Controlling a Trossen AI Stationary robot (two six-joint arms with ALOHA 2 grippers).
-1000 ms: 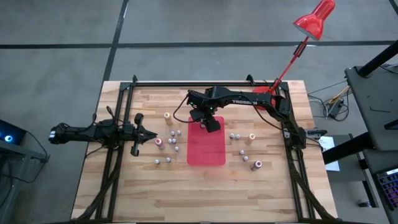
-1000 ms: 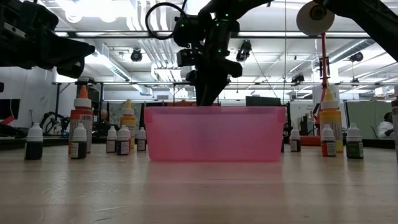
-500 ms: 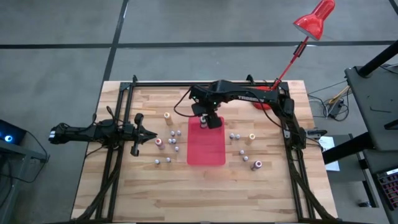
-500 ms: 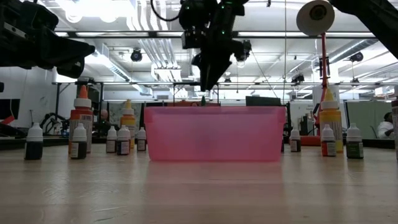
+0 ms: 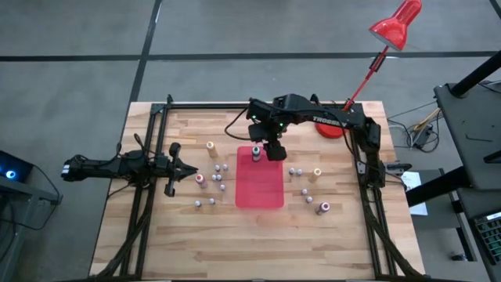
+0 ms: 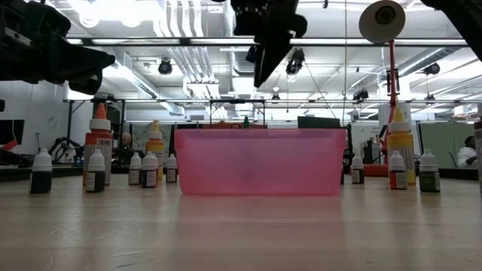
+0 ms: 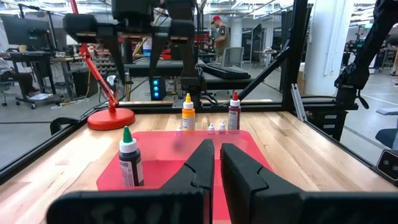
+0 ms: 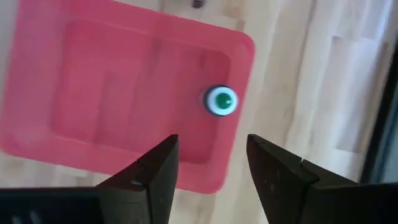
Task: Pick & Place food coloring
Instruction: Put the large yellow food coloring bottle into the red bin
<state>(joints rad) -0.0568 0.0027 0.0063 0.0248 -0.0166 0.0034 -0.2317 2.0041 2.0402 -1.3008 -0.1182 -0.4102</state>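
A dark food coloring bottle with a green cap stands upright on its base in the red tray, at the tray's far end. My right gripper hangs open above that end, high over the tray, fingers pointing down, touching nothing. Several more small bottles stand on the wood left and right of the tray. My left gripper waits shut at the table's left, level, pointing at the tray.
A red desk lamp's round base sits at the far right corner, its head beyond the table. Black frame rails run along the far, left and right sides. Taller bottles stand left of the tray.
My right gripper has risen from just above the tray's far end, drifted toward the table's right and rolled a little, staying open. The green-capped bottle it hid a second ago now shows, standing upright in the tray.
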